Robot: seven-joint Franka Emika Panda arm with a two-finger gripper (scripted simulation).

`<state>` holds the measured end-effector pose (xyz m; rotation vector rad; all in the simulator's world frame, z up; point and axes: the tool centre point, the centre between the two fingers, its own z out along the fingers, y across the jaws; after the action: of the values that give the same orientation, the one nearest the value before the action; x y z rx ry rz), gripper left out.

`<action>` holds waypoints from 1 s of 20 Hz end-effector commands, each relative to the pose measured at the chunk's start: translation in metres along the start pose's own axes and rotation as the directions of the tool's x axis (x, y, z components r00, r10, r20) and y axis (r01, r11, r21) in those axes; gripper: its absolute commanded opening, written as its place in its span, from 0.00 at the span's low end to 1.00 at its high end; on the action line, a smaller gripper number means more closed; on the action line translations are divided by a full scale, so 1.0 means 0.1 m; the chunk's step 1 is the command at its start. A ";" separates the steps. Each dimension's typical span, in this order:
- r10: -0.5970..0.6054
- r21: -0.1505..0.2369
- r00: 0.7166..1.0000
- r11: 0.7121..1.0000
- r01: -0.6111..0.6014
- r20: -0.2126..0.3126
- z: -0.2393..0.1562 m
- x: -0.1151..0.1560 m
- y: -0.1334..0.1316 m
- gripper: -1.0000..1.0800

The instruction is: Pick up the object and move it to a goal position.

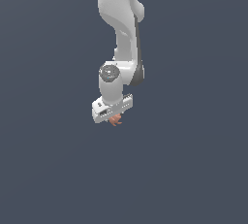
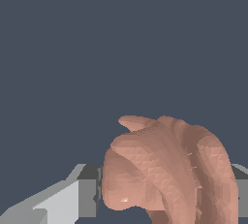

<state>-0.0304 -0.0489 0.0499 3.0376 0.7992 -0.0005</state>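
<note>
End effector (image 1: 115, 116) apparently clamps the lobed orange-brown object (image 2: 169, 169) off-centre; a jerky transit could shake it loose.

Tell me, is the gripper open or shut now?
Shut on the object. In the wrist view, the orange-brown lump sits between both fingers, filling the gap. In the exterior view it pokes out under the gripper.

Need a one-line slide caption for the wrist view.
Wrist view: orange-brown lobed object sits between the gripper fingers, against a plain dark grey background.
</note>
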 end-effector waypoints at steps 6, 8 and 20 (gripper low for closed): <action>-0.002 0.000 1.000 1.000 0.002 0.000 -0.23 0.12 -0.60 0.00; -0.002 -0.001 1.000 1.000 0.002 0.000 -0.31 0.17 -0.82 0.00; -0.003 -0.001 1.000 1.000 0.003 0.000 -0.83 0.46 -2.14 0.00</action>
<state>-0.0910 0.1470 0.1273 3.0351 0.8055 0.0005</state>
